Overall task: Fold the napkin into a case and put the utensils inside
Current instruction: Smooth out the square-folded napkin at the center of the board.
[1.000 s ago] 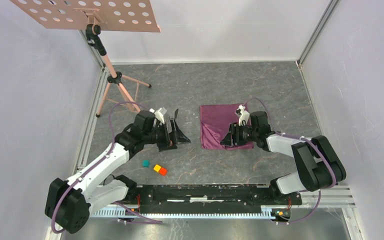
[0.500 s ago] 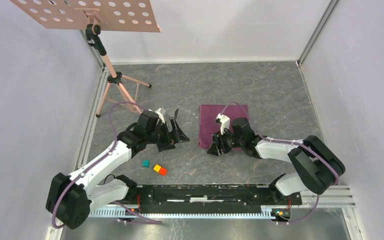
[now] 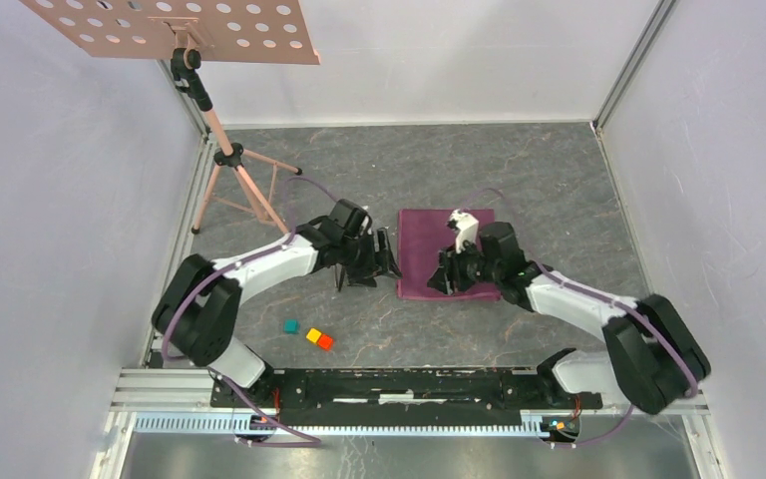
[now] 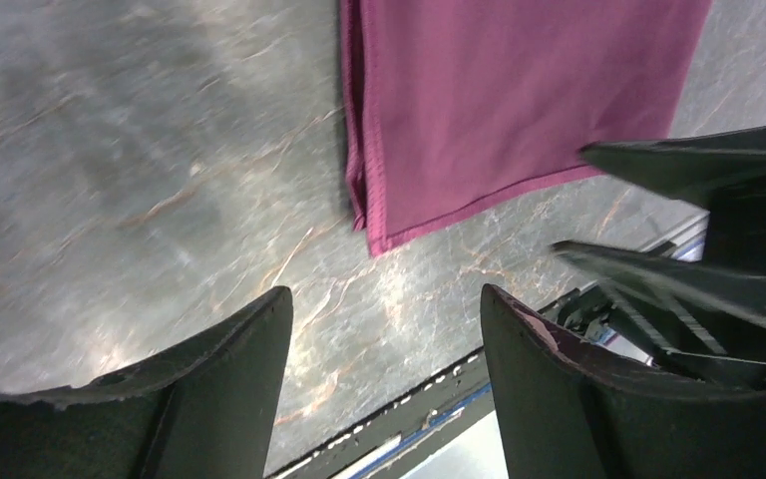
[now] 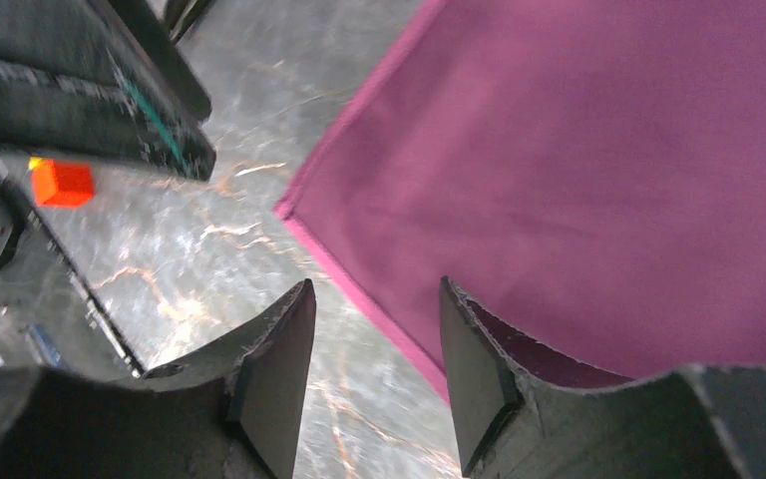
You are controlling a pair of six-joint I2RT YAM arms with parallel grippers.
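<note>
The napkin [image 3: 421, 239] lies flat on the table [image 3: 359, 170], a plum, faintly shiny rectangle with few wrinkles. In the left wrist view its left edge shows two layers stacked, so it looks folded at least once, and its near-left corner comes to a neat point.

The right gripper [image 3: 446, 274] hangs low over the napkin's near-left part. In its own view the jaws stand apart with the napkin's near edge running between them, one finger over cloth and the other over bare table. Nothing is pinched. That pose suits taking the hem for another fold.

The left gripper [image 3: 391, 261] sits just beside the napkin's left edge, pointing at that same corner. Its jaws are spread and empty, with only table and the corner showing between them. It is probably placed to catch or pin the double edge while the other arm works.

The utensils still lie on the table left of the napkin, so filling the case looks some way off.

Well to the near-left of the napkin lie three blocks [image 3: 312, 335]. A stand [image 3: 221, 130] rises far-left of it.
</note>
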